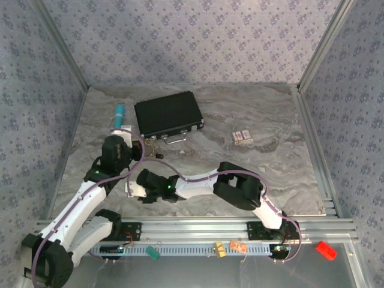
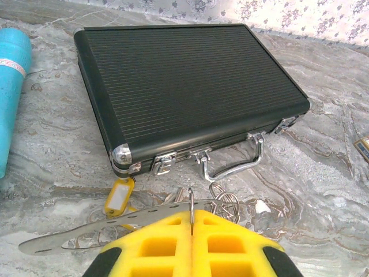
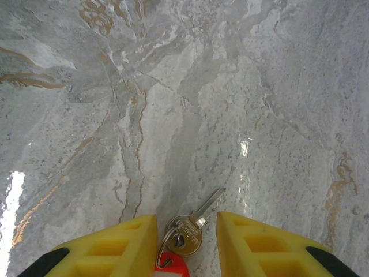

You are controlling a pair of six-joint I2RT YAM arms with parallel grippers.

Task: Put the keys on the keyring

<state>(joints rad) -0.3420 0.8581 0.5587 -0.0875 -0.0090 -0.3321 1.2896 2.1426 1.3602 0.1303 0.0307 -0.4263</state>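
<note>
1. Grey marbled worktop (image 1: 270,174) with patterned walls on 3 sides.
2. Black ribbed case (image 1: 168,114) lies flat and closed at back centre-left, its chrome handle (image 2: 233,167) and latches facing the arms.
3. Left gripper (image 2: 192,218) sits by the case's front-left corner. Its yellow fingers (image 2: 155,245) are pressed together with no gap, and a thin metal ring (image 2: 191,205) stands edge-on out of the seam, pinched there.
4. Right gripper (image 3: 187,219) reaches across to the left, near and in front of the left gripper, pointing down at the worktop. Its fingers (image 3: 253,245) stand apart, gripping nothing.
5. Blue cylinder (image 1: 119,114) lies left of the case, near but apart.
6. Small patterned box (image 1: 242,137) sits right of the case, well apart.
7. Pale flat piece (image 1: 133,189) lies beside the right gripper in the top view; cannot tell what it is.
8. Flat silvery metal strip (image 2: 75,235) hangs above the worktop left of the left fingers.
9. Cluster of keys (image 2: 222,203) with wire loops lies between the case handle and the left fingers; a yellow tag (image 2: 118,195) is on its left side.
10. 1 silver key (image 3: 187,235) lies flat in the gap of the right fingers, touching neither, blade pointing away. A ring through its head joins a red tag (image 3: 170,266) at the frame bottom.
</note>
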